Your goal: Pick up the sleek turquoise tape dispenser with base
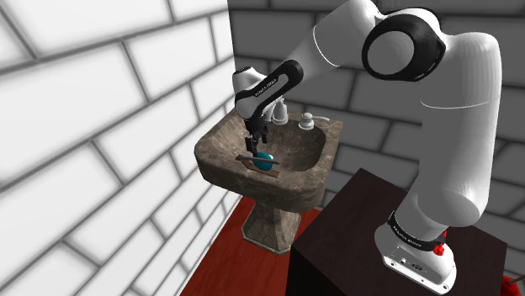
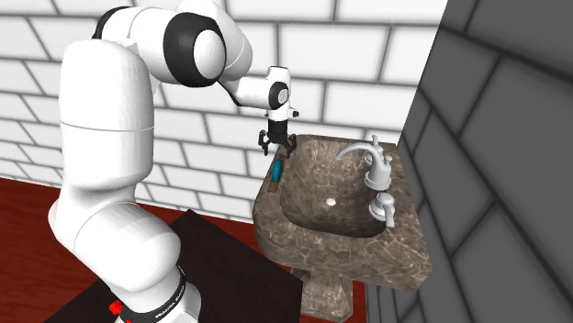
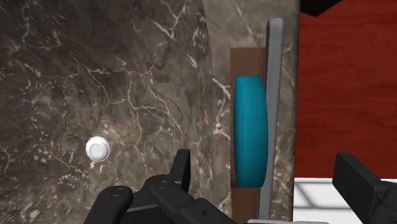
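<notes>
A dark marble sink [image 1: 296, 187] stands on a red floor [image 1: 252, 271] in a corner of one white and one dark grey brick wall [image 1: 84, 126]. The lettering on the arm is too small to read. The tape dispenser [image 3: 249, 130], a turquoise disc on a brown base, lies on the sink's outer rim, opposite the faucet [image 2: 367, 158]. The gripper [image 3: 264, 159] hangs above it, fingers apart. The wrist view shows the drain [image 3: 97, 149].

One white and one dark grey brick wall [image 1: 84, 126], red floor [image 2: 37, 206], dark marble sink [image 2: 367, 261].
</notes>
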Controlling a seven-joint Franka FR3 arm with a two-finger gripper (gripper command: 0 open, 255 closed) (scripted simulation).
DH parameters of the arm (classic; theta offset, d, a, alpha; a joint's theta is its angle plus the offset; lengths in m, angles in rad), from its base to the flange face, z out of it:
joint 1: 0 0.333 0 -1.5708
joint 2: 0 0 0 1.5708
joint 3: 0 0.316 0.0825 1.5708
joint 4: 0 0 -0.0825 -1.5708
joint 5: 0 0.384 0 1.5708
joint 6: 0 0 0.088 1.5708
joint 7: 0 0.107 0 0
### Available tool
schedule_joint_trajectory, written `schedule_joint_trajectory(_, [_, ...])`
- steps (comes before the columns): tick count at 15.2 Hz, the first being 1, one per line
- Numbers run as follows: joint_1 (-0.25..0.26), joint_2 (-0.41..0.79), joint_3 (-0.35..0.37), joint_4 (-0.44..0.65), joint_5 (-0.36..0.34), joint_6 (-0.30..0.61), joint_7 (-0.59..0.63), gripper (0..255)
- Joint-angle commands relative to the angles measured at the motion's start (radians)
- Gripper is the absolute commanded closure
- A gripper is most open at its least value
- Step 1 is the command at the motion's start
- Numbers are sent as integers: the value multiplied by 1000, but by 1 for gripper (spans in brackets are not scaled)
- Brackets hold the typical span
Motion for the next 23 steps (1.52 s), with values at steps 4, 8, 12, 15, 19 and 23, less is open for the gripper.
schedule_joint_trajectory(4, [12, 100, 3, 63, -9, 32, 5, 0])
schedule_joint_trajectory(8, [13, 136, 1, 60, -12, 71, 8, 0])
schedule_joint_trajectory(12, [14, 143, 1, 61, -13, 76, 8, 255])
schedule_joint_trajectory(15, [14, 143, 1, 62, -12, 76, 8, 255])
schedule_joint_trajectory(19, [14, 142, 1, 62, -12, 76, 8, 255])
schedule_joint_trajectory(23, [13, 114, 3, 61, -10, 48, 6, 255])
